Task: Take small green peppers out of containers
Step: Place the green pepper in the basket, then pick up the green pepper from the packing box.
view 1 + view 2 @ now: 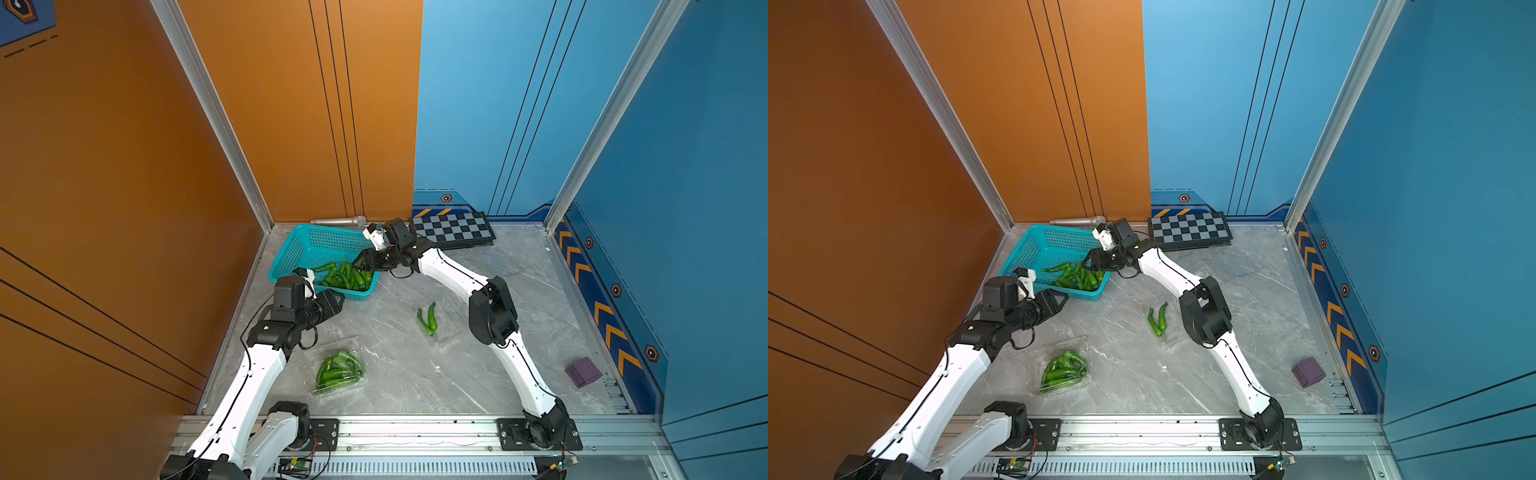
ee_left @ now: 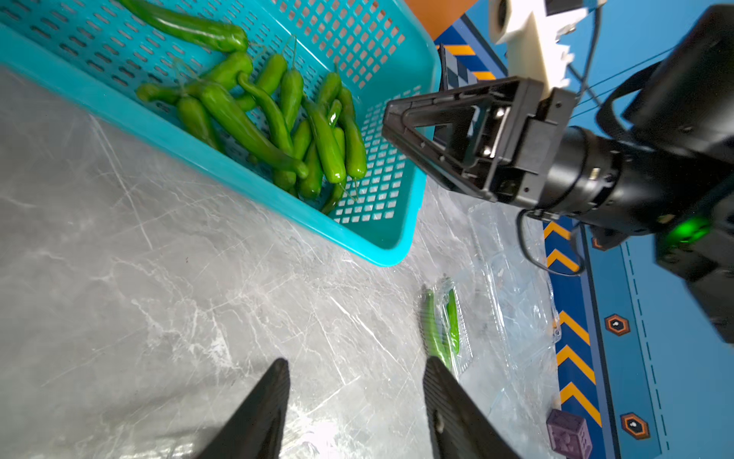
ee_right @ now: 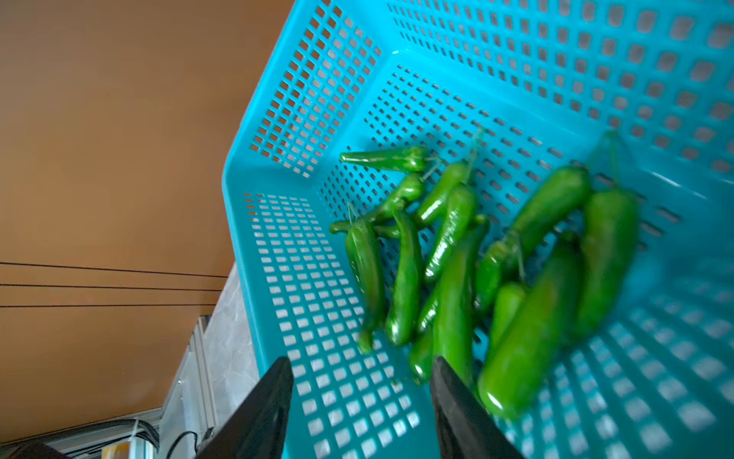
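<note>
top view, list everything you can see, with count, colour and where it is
basket: one, teal, perforated, back left of the table
basket peppers: a dozen or so, green, piled at the basket's near end
near container: one, clear plastic, front, by the left arm
near container's peppers: a bunch, green, inside it
mid-table container: one, clear plastic
pepper pair: two, green, at the mid-table container's edge
microphone: one, silver, lying along the back wall
checkerboard: one, dark and light grey, at the back wall
cube: one, purple, at the table's right edge
table: one, grey marble
left gripper: one, black, open, empty, beside the basket
right gripper: one, black, open, over the basket peppers
</note>
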You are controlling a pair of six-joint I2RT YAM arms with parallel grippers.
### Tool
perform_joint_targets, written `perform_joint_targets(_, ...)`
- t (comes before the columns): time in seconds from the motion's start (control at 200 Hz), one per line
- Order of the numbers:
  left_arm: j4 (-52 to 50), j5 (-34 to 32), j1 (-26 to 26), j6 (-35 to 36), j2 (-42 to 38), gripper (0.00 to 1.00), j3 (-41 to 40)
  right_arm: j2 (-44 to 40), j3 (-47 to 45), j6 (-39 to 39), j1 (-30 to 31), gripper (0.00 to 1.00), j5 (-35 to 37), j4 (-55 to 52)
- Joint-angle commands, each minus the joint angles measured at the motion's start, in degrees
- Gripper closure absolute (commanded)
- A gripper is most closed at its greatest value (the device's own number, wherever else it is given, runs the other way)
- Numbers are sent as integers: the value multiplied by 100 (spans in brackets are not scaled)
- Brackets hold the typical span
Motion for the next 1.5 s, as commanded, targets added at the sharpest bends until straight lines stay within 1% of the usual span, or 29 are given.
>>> perform_joint_targets(0.0, -126, 153, -494, 310, 475, 46, 469, -1650, -966, -759, -51, 43, 675, -600)
perform_joint_targets(0.085, -141, 59, -1038, 356, 967, 44, 862, -2782, -2088, -900, -166, 43, 1356, -741)
perform_joint_targets(0.165, -141, -121, -1547, 435, 1495, 43, 1267, -3741, -3342, -893, -326, 43, 1922, -794)
perform_joint_targets(0.23, -141, -75, -1889, 473, 2023, 43, 1609, -4401, -4250, -854, -464, 43, 2301, -793)
perform_joint_targets(0.24, -141, -58, -1938, 474, 2116, 43, 1776, -4499, -4378, -834, -493, 43, 2324, -795)
perform_joint_targets(0.31, -141, 50, -2282, 489, 2713, 43, 2275, -4989, -5186, -681, -720, 43, 2423, -831)
perform_joint_targets(0.39, -141, 151, -2583, 335, 3346, 43, 2748, -5406, -5951, -640, -800, 44, 2664, -866)
perform_joint_targets(0.48, -168, 329, -2832, 308, 4010, 43, 3270, -5745, -6603, -509, -895, 46, 2857, -825)
perform_joint_targets(0.52, -167, 421, -2941, 303, 4271, 44, 3493, -5834, -6811, -482, -923, 48, 2915, -810)
perform_joint_targets(0.565, -231, 470, -3066, 317, 4549, 44, 3770, -5938, -6997, -413, -971, 50, 3014, -782)
perform_joint_targets(0.651, -359, 526, -3301, 347, 5005, 45, 4169, -6117, -7229, -368, -1082, 49, 3002, -700)
perform_joint_targets(0.721, -360, 477, -3424, 322, 5232, 45, 4307, -6244, -7335, -356, -1171, 46, 2934, -685)
perform_joint_targets(0.791, -365, 424, -3459, 256, 5413, 45, 4347, -6302, -7383, -371, -1215, 46, 2925, -682)
perform_joint_targets(0.966, -567, 315, -3487, 233, 5607, 45, 4355, -6212, -7507, -466, -1376, 46, 2795, -588)
perform_joint_targets(1.096, -802, -8, -3536, 229, 5780, 46, 4442, -6125, -7517, -462, -1404, 46, 2704, -477)
perform_joint_targets(1.181, -809, -73, -3545, 263, 5879, 46, 4432, -6131, -7516, -470, -1405, 46, 2662, -446)
perform_joint_targets(1.286, -875, -159, -3536, 296, 6124, 46, 4567, -6146, -7532, -462, -1439, 45, 2659, -400)
perform_joint_targets(1.496, -1151, -286, -3547, 331, 6400, 46, 4847, -6118, -7605, -453, -1457, 45, 2586, -279)
